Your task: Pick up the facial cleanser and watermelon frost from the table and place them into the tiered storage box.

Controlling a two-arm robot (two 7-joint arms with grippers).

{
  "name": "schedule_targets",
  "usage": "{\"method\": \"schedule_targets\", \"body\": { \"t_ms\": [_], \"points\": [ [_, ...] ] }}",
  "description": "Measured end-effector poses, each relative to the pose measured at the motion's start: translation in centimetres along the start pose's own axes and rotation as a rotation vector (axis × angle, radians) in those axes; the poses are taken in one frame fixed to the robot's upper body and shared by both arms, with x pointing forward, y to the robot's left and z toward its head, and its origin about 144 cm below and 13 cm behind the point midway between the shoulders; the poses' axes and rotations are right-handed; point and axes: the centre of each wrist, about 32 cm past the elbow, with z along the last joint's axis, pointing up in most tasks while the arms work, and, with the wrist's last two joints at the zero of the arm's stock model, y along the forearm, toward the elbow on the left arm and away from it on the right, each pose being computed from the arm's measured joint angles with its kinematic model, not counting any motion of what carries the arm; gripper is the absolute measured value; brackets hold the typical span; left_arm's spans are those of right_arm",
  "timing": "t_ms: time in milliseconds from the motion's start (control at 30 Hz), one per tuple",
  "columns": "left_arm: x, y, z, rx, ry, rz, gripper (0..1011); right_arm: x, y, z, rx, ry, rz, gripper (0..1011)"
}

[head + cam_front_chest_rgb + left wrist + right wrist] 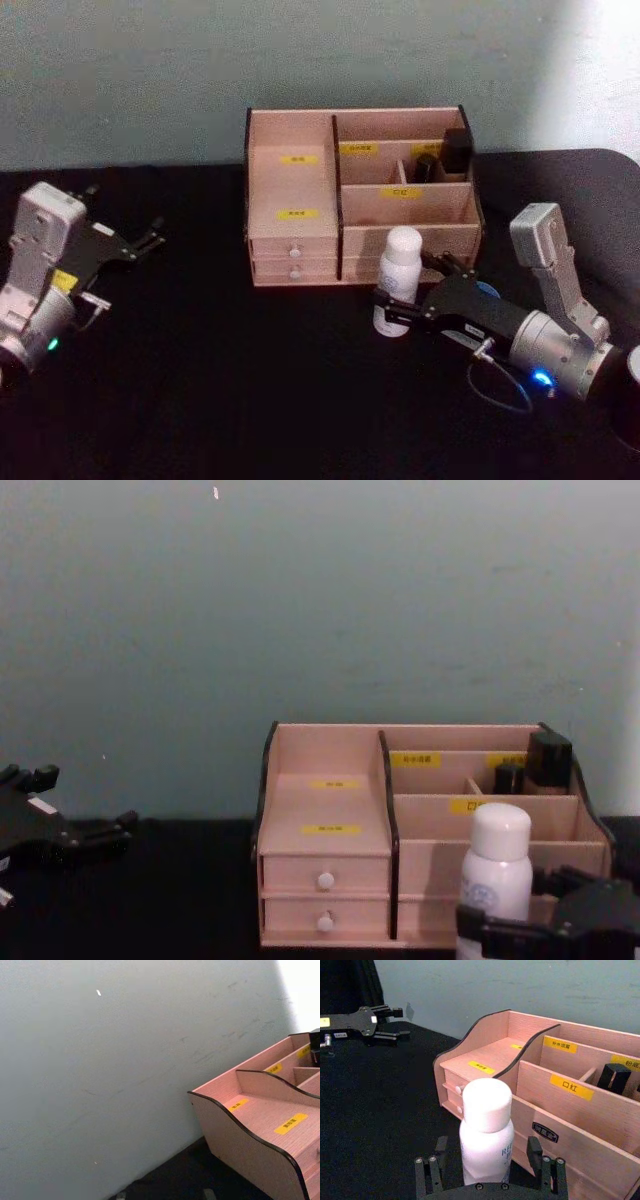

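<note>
The black table (pixel 220 400) is carrying the tiered storage box (pixel 300 170) by the wall. The right gripper (pixel 487 1147) is straddling the upright facial cleanser (pixel 400 262) just before the box, fingers apart. The left gripper (pixel 155 232) is idling far left, fingers spread.

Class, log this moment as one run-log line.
right tool: open, straddling upright white bottle | bottle: on table, before wooden organiser | left tool: open, idle at left

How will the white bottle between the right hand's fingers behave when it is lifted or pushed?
The white bottle stands tall and narrow, so a sideways push probably tips it. Its smooth round body may slip or roll. It looks like rigid plastic, likely light; the right hand straddles it.
</note>
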Motion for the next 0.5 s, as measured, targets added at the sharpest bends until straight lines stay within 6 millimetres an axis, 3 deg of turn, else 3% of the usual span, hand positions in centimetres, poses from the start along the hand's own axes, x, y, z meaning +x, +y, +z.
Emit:
{"method": "schedule_targets", "body": {
  "t_ms": [500],
  "points": [
    [0.00,0.00,0.00,0.000,0.000,0.000,1001,0.08,0.08,-0.07,0.001,0.009,0.005,1003]
  ]
}}
